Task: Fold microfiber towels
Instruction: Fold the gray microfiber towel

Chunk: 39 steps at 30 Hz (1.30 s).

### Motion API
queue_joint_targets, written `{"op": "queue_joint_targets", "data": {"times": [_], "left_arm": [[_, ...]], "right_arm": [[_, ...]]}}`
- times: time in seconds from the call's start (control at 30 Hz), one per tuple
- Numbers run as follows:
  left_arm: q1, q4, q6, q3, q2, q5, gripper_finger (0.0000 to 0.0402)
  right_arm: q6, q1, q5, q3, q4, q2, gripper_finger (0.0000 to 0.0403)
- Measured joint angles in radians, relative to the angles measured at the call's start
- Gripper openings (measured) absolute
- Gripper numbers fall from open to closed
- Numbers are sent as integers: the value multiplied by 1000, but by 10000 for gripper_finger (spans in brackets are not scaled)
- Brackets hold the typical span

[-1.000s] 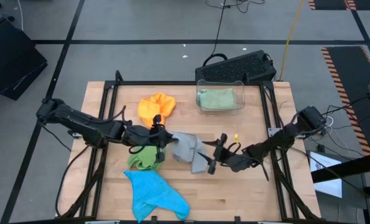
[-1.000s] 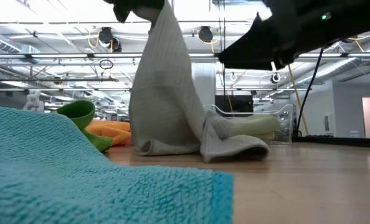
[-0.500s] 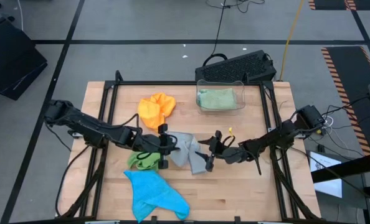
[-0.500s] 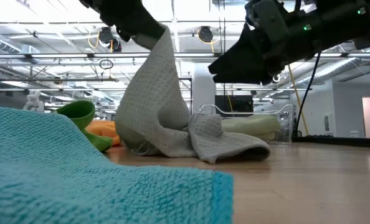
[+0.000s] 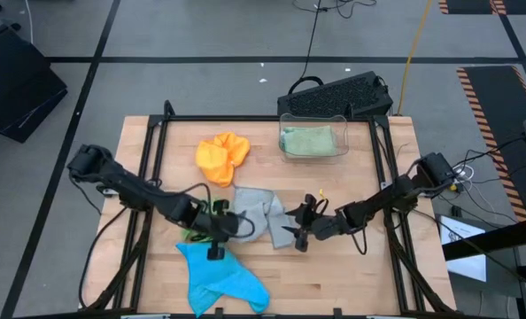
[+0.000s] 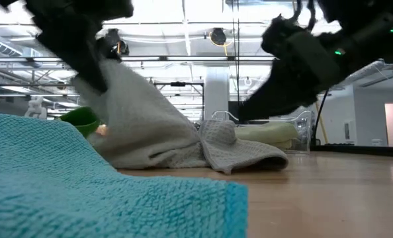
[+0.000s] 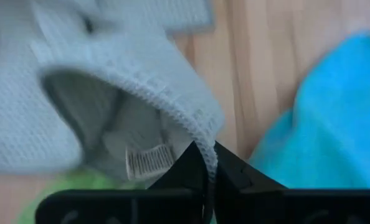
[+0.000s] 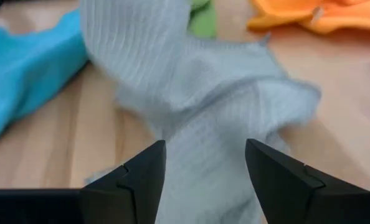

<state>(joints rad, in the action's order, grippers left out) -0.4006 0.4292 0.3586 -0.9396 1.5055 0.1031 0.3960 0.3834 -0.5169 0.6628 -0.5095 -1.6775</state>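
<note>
A grey towel [image 5: 256, 213] lies crumpled at mid-table, with one edge raised. My left gripper [image 5: 215, 241] is shut on that edge near the table's front, above the blue towel [image 5: 220, 276] and beside the bright green towel [image 5: 195, 233]. My right gripper [image 5: 299, 233] is open and empty just right of the grey towel, which shows ahead of its fingers in the right wrist view [image 8: 197, 93]. An orange towel [image 5: 221, 155] lies farther back. A pale green towel [image 5: 308, 140] lies in the bin. My left gripper pinches the grey towel's hemmed edge [image 7: 205, 148] between its two fingertips, near a small white tag [image 7: 149, 163]. The held edge is lifted off the table and the cloth slopes down from it [image 6: 137, 106]. The towel's far part [image 6: 243, 152] rests on the table.
The clear plastic bin [image 5: 313, 120] stands at the back, right of centre. A black case [image 5: 338, 93] lies beyond the table's far edge. Bare wood shows at the front right [image 5: 334, 283]. The blue towel fills the foreground of the low view [image 6: 84, 185].
My left gripper has moved toward the table's near edge and down, staying shut on the grey towel's edge. The towel, which hung tall below the gripper, now slopes low toward the near left, and its far part has stayed on the table.
</note>
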Motion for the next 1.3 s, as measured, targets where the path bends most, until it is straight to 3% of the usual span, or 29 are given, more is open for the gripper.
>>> {"op": "queue_joint_targets", "data": {"times": [0.1,0.2,0.47,0.63,0.83,0.97,1.17,1.3], "left_arm": [[-23,-12,23,0,27,1,7],[-37,-17,41,0,49,11,6],[-47,-19,22,0,79,160,9],[-46,-37,-18,0,79,202,11],[-42,-42,-63,0,79,214,8],[-41,-43,-66,0,79,214,9],[-47,-45,-58,0,79,214,6],[-51,-27,-107,0,79,216,9]], "right_arm": [[10,-58,1,37,9,-1,213],[10,-132,81,102,33,0,219],[-30,-319,235,275,349,0,223],[14,-345,332,281,398,-14,217],[49,-298,339,280,409,-76,205],[69,-264,335,280,412,-106,166],[89,-204,340,280,477,-104,26],[132,-154,400,280,572,-100,15]]}}
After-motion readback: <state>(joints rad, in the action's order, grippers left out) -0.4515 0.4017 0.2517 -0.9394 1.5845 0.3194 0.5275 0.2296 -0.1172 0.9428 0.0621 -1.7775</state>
